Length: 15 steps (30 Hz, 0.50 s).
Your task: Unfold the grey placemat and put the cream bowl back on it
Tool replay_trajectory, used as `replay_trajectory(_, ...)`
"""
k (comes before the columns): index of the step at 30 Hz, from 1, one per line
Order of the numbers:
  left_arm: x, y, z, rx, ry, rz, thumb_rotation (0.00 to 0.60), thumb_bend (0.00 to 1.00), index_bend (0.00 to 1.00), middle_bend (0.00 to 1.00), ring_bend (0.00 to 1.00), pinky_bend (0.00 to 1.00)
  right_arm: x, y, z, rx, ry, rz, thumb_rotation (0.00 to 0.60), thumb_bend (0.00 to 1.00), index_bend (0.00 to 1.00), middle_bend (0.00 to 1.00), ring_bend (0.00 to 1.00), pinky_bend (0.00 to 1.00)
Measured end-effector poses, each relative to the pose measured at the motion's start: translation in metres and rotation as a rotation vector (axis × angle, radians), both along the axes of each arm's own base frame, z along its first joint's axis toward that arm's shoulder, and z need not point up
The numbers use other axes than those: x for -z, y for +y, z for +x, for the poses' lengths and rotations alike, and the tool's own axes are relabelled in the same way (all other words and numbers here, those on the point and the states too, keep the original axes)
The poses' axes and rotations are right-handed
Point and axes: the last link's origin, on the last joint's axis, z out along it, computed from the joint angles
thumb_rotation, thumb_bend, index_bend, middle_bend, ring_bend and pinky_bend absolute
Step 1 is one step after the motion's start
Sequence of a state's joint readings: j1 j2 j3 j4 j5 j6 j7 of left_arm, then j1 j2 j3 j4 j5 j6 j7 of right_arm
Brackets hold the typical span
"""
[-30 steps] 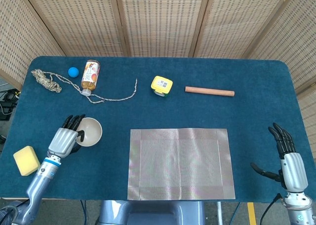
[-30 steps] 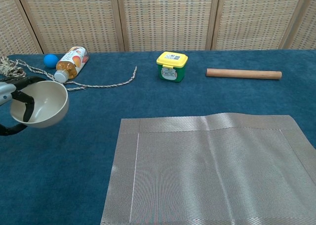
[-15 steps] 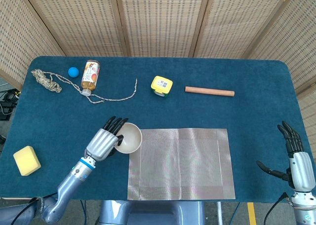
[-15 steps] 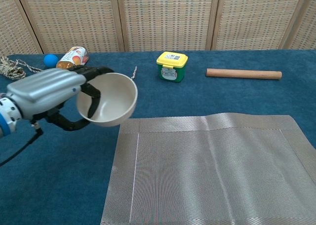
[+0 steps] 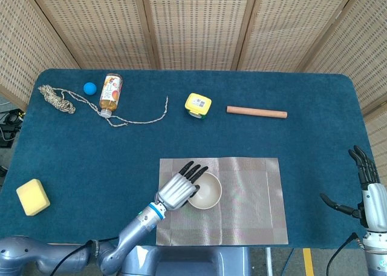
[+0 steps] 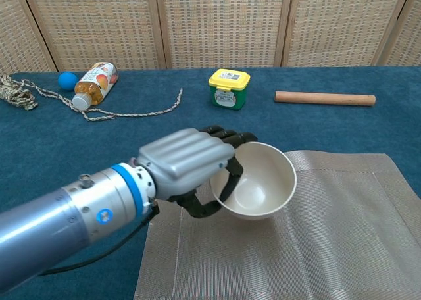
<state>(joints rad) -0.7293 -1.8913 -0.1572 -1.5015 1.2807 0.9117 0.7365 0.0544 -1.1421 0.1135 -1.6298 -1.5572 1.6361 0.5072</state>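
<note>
The grey placemat (image 5: 248, 209) (image 6: 342, 247) lies flat and unfolded at the table's front centre. My left hand (image 5: 178, 189) (image 6: 187, 165) grips the cream bowl (image 5: 204, 191) (image 6: 258, 181) by its left rim, over the mat's left half. In the chest view the bowl hangs tilted a little above the mat. My right hand (image 5: 370, 191) stays open at the table's right front edge, fingers spread, holding nothing; the chest view does not show it.
Along the back lie a rope (image 5: 60, 99), a blue ball (image 5: 89, 88), a juice bottle (image 5: 110, 93), a yellow-lidded tub (image 5: 198, 105) and a wooden dowel (image 5: 256, 112). A yellow sponge (image 5: 32, 197) sits at the front left.
My left hand has carried the cream bowl rightward from the table's left side to above the placemat. The right hand has drifted slightly right.
</note>
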Motion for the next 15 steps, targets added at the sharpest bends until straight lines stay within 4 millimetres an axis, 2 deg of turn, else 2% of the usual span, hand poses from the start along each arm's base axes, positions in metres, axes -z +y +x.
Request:
replay_trajectory(4, 0.019, 0.000, 0.011, 0.003, 0.034, -0.017, 0.600, 0.43, 0.61, 0.00, 0.00, 0.00, -0.002, -0.002, -0.003, 0.007, -0.008, -0.002, 0.600, 0.26, 0.07, 0.00, 0.00, 0.00)
replay_trajectory(10, 0.033, 0.000, 0.022, 0.002, 0.048, -0.030, 0.600, 0.41, 0.58, 0.00, 0.00, 0.00, -0.003, -0.004, -0.005, 0.013, -0.014, -0.002, 0.600, 0.26, 0.07, 0.00, 0.00, 0.00)
replay_trajectory(13, 0.037, -0.001, 0.023, -0.010, 0.045, -0.038, 0.600, 0.30, 0.46, 0.00, 0.00, 0.00, -0.002, -0.004, -0.005, 0.012, -0.014, -0.001, 0.600, 0.26, 0.07, 0.00, 0.00, 0.00)
replay_trajectory(15, 0.037, -0.002, 0.022, -0.011, 0.048, -0.037, 0.600, 0.19, 0.32, 0.00, 0.00, 0.00, -0.002, -0.004, -0.004, 0.011, -0.013, 0.000, 0.600, 0.26, 0.07, 0.00, 0.00, 0.00)
